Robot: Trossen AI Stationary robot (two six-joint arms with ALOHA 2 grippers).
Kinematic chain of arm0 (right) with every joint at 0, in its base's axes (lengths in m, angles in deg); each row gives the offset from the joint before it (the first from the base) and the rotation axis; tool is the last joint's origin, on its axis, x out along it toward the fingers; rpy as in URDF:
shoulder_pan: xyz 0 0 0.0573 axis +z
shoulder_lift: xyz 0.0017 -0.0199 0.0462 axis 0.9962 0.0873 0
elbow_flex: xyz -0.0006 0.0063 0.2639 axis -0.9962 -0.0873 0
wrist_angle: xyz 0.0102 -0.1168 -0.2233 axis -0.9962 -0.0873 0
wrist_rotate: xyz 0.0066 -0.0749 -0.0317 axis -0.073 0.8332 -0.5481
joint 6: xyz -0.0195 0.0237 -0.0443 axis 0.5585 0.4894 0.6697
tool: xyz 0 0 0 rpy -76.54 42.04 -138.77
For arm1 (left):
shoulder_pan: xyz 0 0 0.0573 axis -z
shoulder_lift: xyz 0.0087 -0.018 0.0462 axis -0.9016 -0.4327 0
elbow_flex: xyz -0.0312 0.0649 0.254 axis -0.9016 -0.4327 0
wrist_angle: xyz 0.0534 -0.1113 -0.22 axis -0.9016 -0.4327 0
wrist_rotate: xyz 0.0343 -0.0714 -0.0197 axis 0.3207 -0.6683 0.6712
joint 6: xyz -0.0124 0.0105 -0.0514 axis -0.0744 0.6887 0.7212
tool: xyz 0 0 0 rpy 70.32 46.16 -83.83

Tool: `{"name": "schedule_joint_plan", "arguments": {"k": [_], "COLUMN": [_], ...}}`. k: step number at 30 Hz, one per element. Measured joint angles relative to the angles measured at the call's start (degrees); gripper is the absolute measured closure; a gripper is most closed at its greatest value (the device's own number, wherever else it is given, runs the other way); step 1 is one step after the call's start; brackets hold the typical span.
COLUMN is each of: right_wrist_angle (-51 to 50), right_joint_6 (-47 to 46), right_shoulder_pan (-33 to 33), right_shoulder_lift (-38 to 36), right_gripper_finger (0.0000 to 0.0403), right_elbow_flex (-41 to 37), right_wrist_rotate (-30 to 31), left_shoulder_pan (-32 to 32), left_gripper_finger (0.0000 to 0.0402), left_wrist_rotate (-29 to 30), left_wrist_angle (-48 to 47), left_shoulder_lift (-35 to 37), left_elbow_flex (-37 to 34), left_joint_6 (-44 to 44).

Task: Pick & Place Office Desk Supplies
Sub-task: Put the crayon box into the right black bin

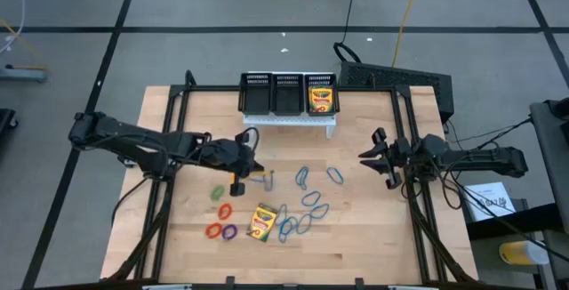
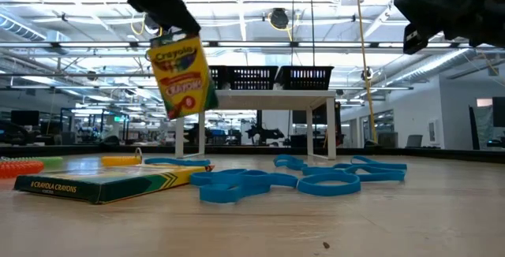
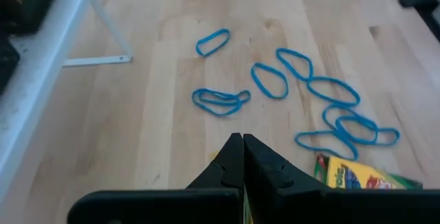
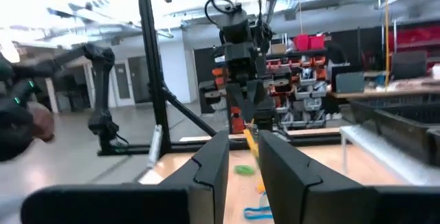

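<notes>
My left gripper (image 1: 243,174) hangs over the table's middle left, shut on a yellow-and-green crayon box (image 2: 182,76). A second crayon box (image 1: 261,221) lies flat on the table near the front. Beside it lie several blue loops (image 1: 307,203). Small green, orange, red and purple loops (image 1: 221,213) lie to its left. A third crayon box (image 1: 320,100) stands in the right compartment of the black organiser. My right gripper (image 1: 373,158) waits raised at the table's right, mostly shut, with nothing between its fingers (image 4: 210,162). My left gripper pinches the crayon box at its top end (image 2: 169,42) between its two fingers. They come at it slanting down from the table's left. The box hangs below the fingers, tilted and lifted clear of the table. In the left wrist view the fingers (image 3: 230,159) hide it.
The black mesh organiser (image 1: 271,94) stands on a white stand (image 1: 293,119) at the table's far edge. A black device (image 1: 400,81) sits at the far right corner. Dark frame rails (image 1: 173,130) run along both sides of the wooden table (image 1: 356,245).
</notes>
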Motion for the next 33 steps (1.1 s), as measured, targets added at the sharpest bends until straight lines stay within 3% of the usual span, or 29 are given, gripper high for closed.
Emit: {"name": "schedule_joint_plan", "arguments": {"k": [4, 9, 12, 19, 27, 33], "right_wrist_angle": [0.9, 1.0, 3.31, 8.23, 21.73, 22.59], "right_joint_6": [-2.32, -1.36, -4.43, -6.02, -1.4, -0.86], "right_shoulder_pan": [0.01, 0.03, 0.03, 0.03, 1.73, 3.05], "right_shoulder_lift": [0.03, 2.49, 6.48, 20.14, 38.54, 50.9], "right_gripper_finger": [0.0332, 0.0332, 0.0332, 0.0327, 0.0233, 0.017], "right_elbow_flex": [0.0, 0.0, 0.09, 3.96, 9.59, 17.1], "right_wrist_rotate": [0.81, 7.98, 10.66, 10.69, 10.67, 10.67], "left_shoulder_pan": [0.94, 1.46, 1.4, 1.09, 0.78, 0.13], "left_gripper_finger": [0.0401, 0.0401, 0.0401, 0.0401, 0.0401, 0.0401], "left_wrist_rotate": [-0.03, 3.55, 5.86, 3.38, 2.74, 0.9], "left_wrist_angle": [1.88, 0.91, 0.52, 5.4, 6.81, 5.74], "left_shoulder_lift": [0.0, -0.2, -1.55, -4.21, -6.49, -8.88], "left_elbow_flex": [0.0, 0.0, -0.02, 0.09, 0.39, 5.22], "left_joint_6": [-2.42, -1.8, -0.69, -1.11, -0.51, -2.54]}}
